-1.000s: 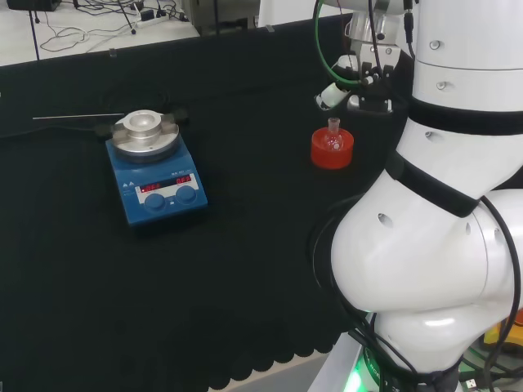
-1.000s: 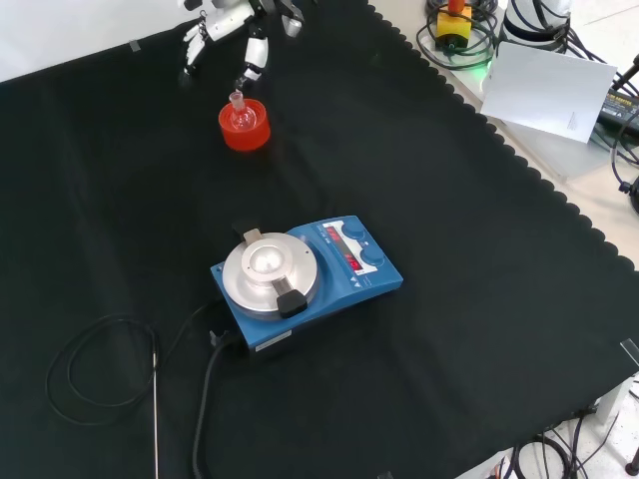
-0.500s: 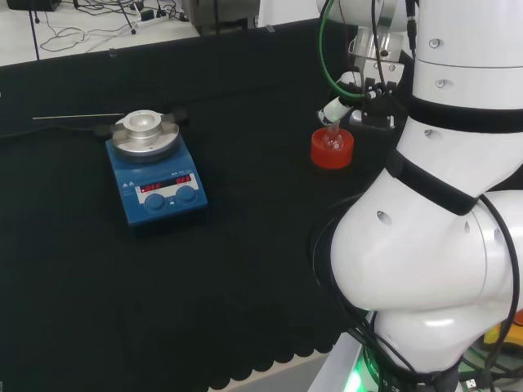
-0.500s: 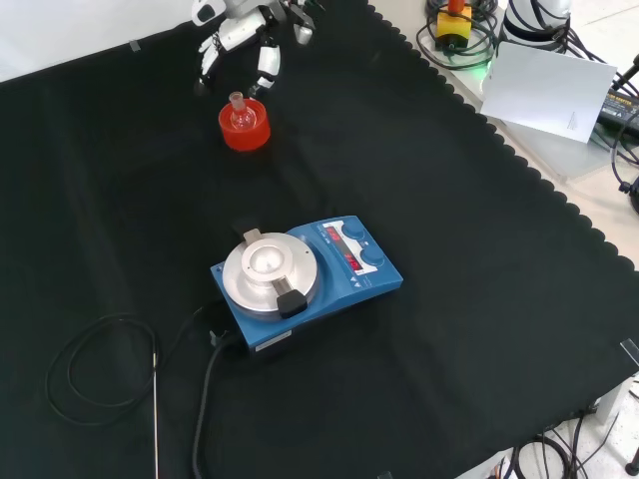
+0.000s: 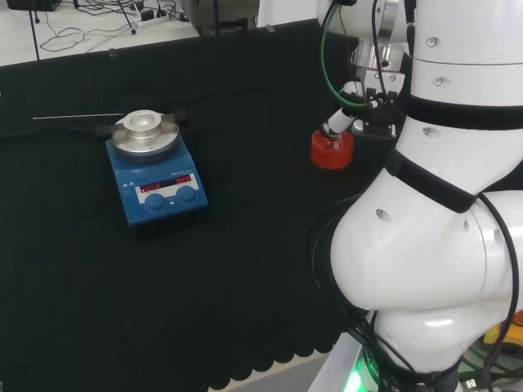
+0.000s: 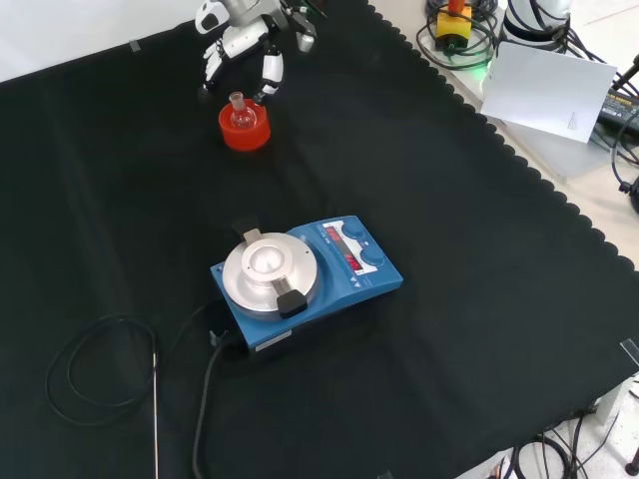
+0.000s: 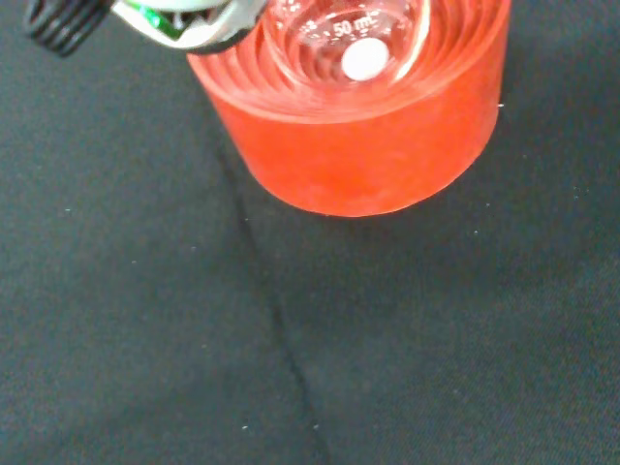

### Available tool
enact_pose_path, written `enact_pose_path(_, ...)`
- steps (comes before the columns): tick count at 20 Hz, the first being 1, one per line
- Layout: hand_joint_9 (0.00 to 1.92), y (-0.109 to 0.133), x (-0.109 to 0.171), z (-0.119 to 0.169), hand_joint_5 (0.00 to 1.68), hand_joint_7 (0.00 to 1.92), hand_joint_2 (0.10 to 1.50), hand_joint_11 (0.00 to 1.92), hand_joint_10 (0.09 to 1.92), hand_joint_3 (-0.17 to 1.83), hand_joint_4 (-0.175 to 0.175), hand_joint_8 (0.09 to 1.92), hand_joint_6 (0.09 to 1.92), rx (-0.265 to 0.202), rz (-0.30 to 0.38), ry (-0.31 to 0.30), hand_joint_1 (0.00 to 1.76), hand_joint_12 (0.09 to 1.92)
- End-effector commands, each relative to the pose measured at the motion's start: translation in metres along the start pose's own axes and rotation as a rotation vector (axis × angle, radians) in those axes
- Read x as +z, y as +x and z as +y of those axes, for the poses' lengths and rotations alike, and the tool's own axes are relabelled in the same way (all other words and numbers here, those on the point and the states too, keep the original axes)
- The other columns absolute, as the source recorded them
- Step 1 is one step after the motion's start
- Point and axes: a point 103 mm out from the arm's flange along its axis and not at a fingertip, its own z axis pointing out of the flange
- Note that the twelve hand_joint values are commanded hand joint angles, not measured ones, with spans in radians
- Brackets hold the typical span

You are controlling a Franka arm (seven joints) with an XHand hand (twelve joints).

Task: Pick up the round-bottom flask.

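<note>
A small clear round-bottom flask (image 6: 237, 108) stands upright in a red ribbed stand (image 6: 245, 131) near the cloth's far edge in the front view. The hand (image 6: 246, 35) hangs just above and behind it, open. Its fingers (image 6: 270, 72) point down on either side of the neck, and I see no contact. In the head view a finger (image 5: 337, 125) crosses in front of the flask, and the red stand (image 5: 332, 153) shows below it. The wrist view has the red stand (image 7: 360, 145) up close, with the flask's bulb (image 7: 320, 39) holding a white pellet, and a black fingertip (image 7: 61, 21) beside it.
A blue hotplate stirrer (image 6: 319, 284) with a round silver top stands mid-cloth, and in the head view the stirrer (image 5: 157, 184) is well left of the stand. Its black cable and a thin probe (image 6: 155, 409) lie at the front left. The cloth's scalloped edge (image 6: 519, 165) runs along the right.
The hand has come down and closer to the flask, from above the stand to its fingers flanking the neck. The flask and stand have stayed put.
</note>
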Motion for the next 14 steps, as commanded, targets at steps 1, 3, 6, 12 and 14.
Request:
enact_pose_path(1, 0.39, -0.0084, 0.0076, 0.0032, 0.57, 0.21, 0.64, 0.14, 0.66, 0.66, -0.034, 0.64, 0.09, 0.018, 0.005, -0.008, 0.87, 1.41)
enact_pose_path(3, 0.39, -0.0092, 0.0092, 0.0046, 0.59, 0.22, 0.64, 0.15, 0.66, 0.66, -0.037, 0.65, 0.09, 0.022, 0.000, -0.016, 0.87, 1.41)
enact_pose_path(6, 0.40, -0.0093, 0.0108, 0.0068, 0.63, 0.22, 0.63, 0.16, 0.66, 0.68, -0.043, 0.65, 0.09, 0.020, -0.004, -0.035, 0.87, 1.40)
enact_pose_path(12, 0.40, -0.0063, 0.0119, 0.0101, 0.70, 0.21, 0.63, 0.20, 0.65, 0.70, -0.054, 0.64, 0.11, 0.007, -0.009, -0.082, 0.86, 1.40)
enact_pose_path(14, 0.41, -0.0053, 0.0115, 0.0110, 0.72, 0.21, 0.64, 0.21, 0.65, 0.70, -0.057, 0.64, 0.13, 0.004, -0.014, -0.101, 0.86, 1.38)
